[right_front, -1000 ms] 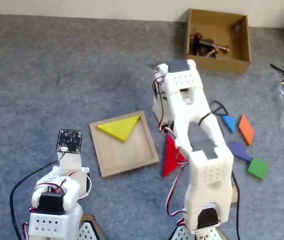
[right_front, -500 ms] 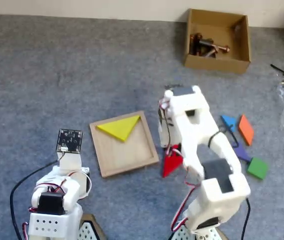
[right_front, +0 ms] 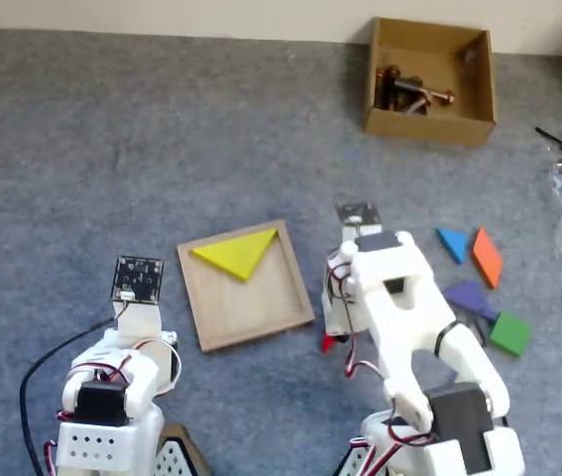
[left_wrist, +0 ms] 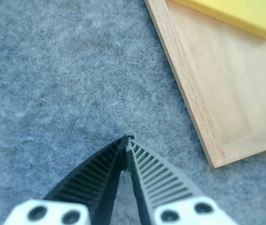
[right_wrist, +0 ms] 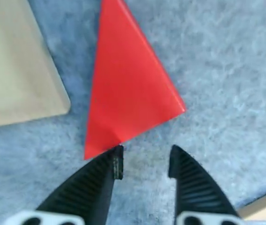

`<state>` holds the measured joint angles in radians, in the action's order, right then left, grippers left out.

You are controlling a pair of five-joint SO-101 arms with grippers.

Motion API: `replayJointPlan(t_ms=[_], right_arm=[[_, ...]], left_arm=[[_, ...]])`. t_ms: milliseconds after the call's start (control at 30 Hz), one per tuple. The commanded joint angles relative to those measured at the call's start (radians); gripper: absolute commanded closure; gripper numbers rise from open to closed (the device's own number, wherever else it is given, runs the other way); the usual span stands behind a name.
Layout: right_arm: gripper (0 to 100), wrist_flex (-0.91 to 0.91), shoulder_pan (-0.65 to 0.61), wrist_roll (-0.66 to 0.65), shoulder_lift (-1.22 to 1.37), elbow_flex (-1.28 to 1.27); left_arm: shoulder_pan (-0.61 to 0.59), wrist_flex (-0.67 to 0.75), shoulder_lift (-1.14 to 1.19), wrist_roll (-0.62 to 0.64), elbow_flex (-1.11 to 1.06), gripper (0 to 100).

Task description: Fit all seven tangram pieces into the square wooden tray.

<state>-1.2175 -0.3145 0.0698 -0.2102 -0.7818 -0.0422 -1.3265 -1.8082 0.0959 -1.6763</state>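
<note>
Landmark: the square wooden tray lies flat on the grey carpet in front of the two arms.

Inside the tray: one yellow triangle lies flat against the tray's far rim, with one corner in the far right corner. The rest of the tray floor is bare wood.

Right of the tray, just beside its near right corner: the red triangle lies flat on the carpet, clear of the tray rim. In the high view the right arm covers most of it.

Right gripper: positioned low over the carpet at the red triangle's near edge. The jaws stand apart with nothing between them. One fingertip sits at the triangle's edge near its pointed corner; contact cannot be confirmed.

Left gripper: positioned over the carpet beside the tray's left rim, near the near left corner. The jaws are pressed together and hold nothing.

Well to the right of the tray, beyond the right arm: blue triangle, orange parallelogram, purple triangle and green square, grouped close together on the carpet.

Far beyond the tray, to its right: an open cardboard box.
</note>
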Motion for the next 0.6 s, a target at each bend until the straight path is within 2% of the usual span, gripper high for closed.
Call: replayJointPlan(t_ms=[0, 567], right_arm=[[82.4, 0.044, -0.012, 0.008, -0.048, -0.018], [82.1, 0.088, -0.013, 0.000, -0.048, -0.021]], left_arm=[[0.015, 0.002, -0.007, 0.008, -0.019, 99], [0.015, 0.002, -0.007, 0.008, -0.019, 99]])
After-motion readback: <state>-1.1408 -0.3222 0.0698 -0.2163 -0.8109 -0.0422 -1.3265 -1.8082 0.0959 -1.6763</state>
